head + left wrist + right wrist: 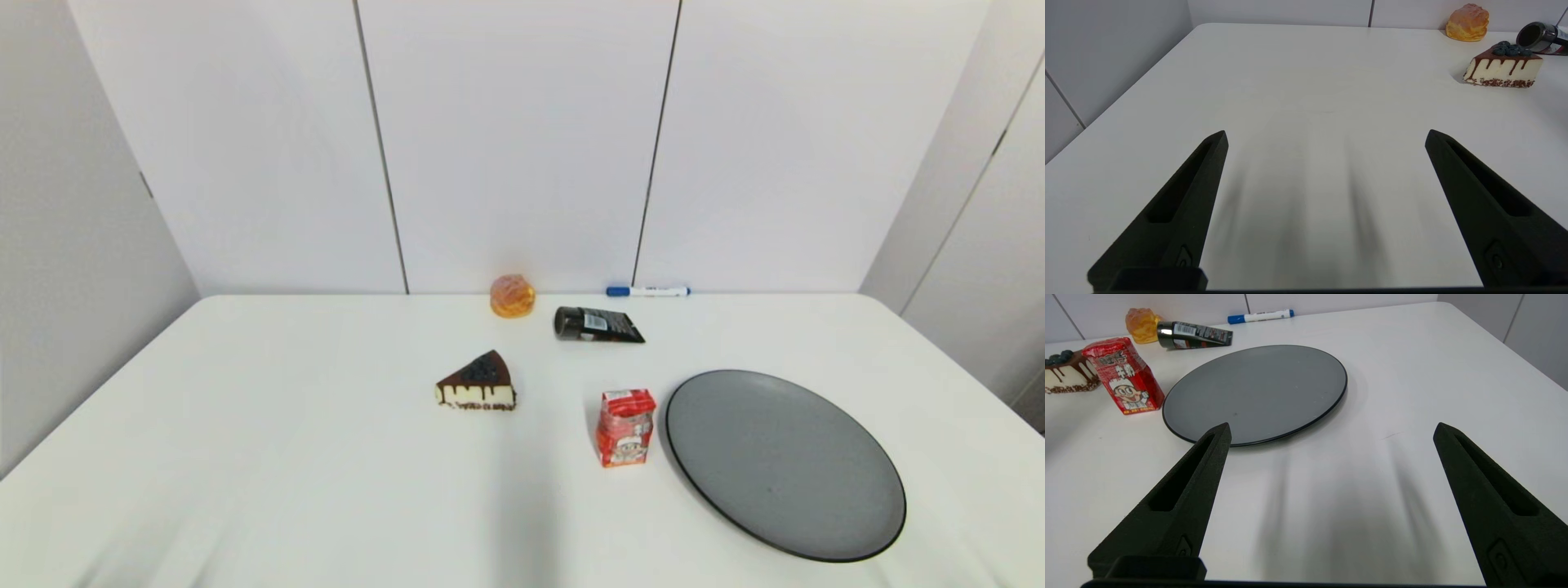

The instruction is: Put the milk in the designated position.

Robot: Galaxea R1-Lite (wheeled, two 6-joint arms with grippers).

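- Milk carton [625,427] standing upright on the white counter [286,457], roughly mid-counter, a bit toward the right edge. Cartoon face turned to the near edge.
- Sitting just beside the left rim of the dark grey plate [784,465], tiny gap, not touching as far as the right wrist view shows.
- Nothing gripping the carton, top looks a little crumpled.
- Chocolate-drip cake slice [477,383] with blueberries off to the carton's left, a touch closer to the far edge, well apart from it.
- Black tube [596,324] lying on its side toward the far edge, cream puff [513,296] just left of it near the far edge.
- Blue-capped marker [648,291] lying right along the far edge, behind the tube.
- Left gripper [1327,139] hanging low over bare counter on the left side, fingers [1180,204] spread wide, holding nothing.
- Right gripper [1331,430] low over the counter near the plate's near rim, fingers [1180,498] also spread wide, holding nothing. Carton farther off, across the plate's rim from it.
- Neither arm showing in the head view.
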